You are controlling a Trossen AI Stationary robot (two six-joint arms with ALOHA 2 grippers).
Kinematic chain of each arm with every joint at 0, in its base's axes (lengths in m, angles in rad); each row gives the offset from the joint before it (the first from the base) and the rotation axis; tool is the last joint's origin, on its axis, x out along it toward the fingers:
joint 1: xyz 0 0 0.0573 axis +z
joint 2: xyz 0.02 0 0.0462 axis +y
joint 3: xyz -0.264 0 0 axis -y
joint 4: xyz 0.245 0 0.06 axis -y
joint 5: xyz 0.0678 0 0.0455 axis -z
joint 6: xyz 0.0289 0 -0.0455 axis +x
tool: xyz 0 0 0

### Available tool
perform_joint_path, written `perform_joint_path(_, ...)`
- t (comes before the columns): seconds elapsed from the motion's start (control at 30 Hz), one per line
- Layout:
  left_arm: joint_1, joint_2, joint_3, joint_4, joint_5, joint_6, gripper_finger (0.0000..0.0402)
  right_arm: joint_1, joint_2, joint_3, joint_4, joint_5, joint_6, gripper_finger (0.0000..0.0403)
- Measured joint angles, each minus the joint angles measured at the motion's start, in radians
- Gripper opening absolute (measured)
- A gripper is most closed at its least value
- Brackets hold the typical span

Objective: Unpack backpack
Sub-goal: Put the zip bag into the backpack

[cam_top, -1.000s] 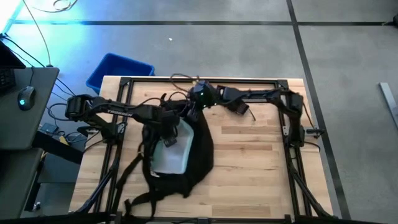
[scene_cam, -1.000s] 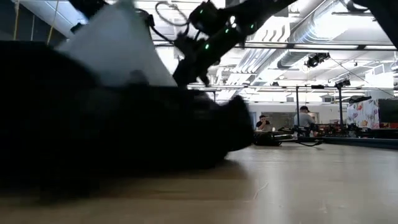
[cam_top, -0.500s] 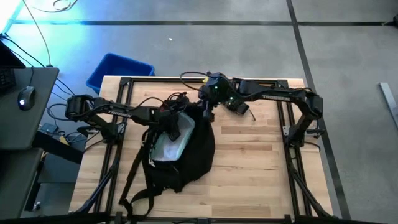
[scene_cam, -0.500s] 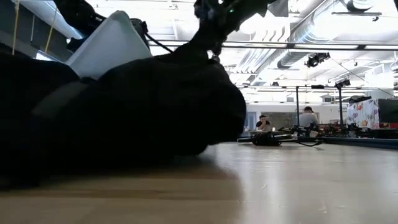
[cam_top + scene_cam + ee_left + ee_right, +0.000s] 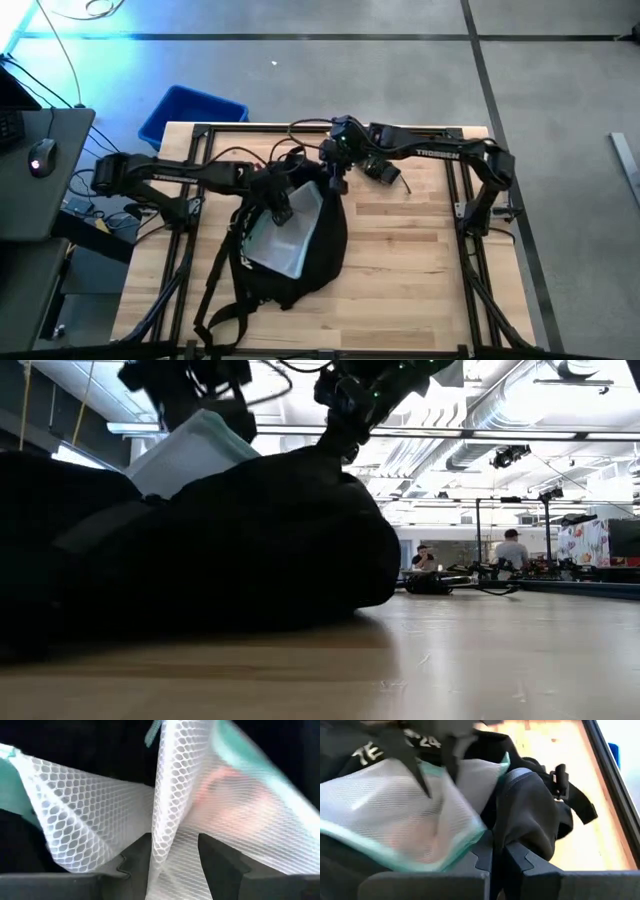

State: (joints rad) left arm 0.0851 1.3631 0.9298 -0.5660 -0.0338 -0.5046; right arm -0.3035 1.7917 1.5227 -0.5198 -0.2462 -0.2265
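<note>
A grey concrete floor crossed by dark seams is seen. A blue bin is set beside the wooden table. Ceiling ducts and two distant people are noted.

"TROSSEN" in white on the right arm, partial white lettering "TE" on the backpack

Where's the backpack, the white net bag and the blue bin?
backpack (image 5: 318, 250): high view, black fabric body.
white net bag (image 5: 285, 232): high view, the mesh panel showing from the backpack.
blue bin (image 5: 190, 108): high view, its inside floor.
</note>
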Motion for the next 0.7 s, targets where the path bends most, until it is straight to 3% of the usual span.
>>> perform_joint_path(0.2, -0.088, -0.026, 0.03, -0.023, 0.01, -0.07, 0.014, -0.04, 0.002, 0.0, 0.007, 0.047, -0.007, 0.0021)
perform_joint_path(0.4, -0.167, -0.025, 0.032, -0.024, -0.058, -0.155, 0.014, -0.057, 0.002, 0.035, -0.032, 0.057, -0.064, 0.0114)
perform_joint_path(0.5, -0.188, -0.024, 0.033, -0.106, -0.182, -0.227, 0.014, -0.043, 0.0, 0.06, -0.055, 0.09, -0.071, 0.0162)
perform_joint_path(0.7, -0.189, -0.022, 0.03, -0.274, -0.607, -0.323, 0.014, 0.033, 0.0, 0.075, -0.133, 0.019, -0.07, 0.0215)
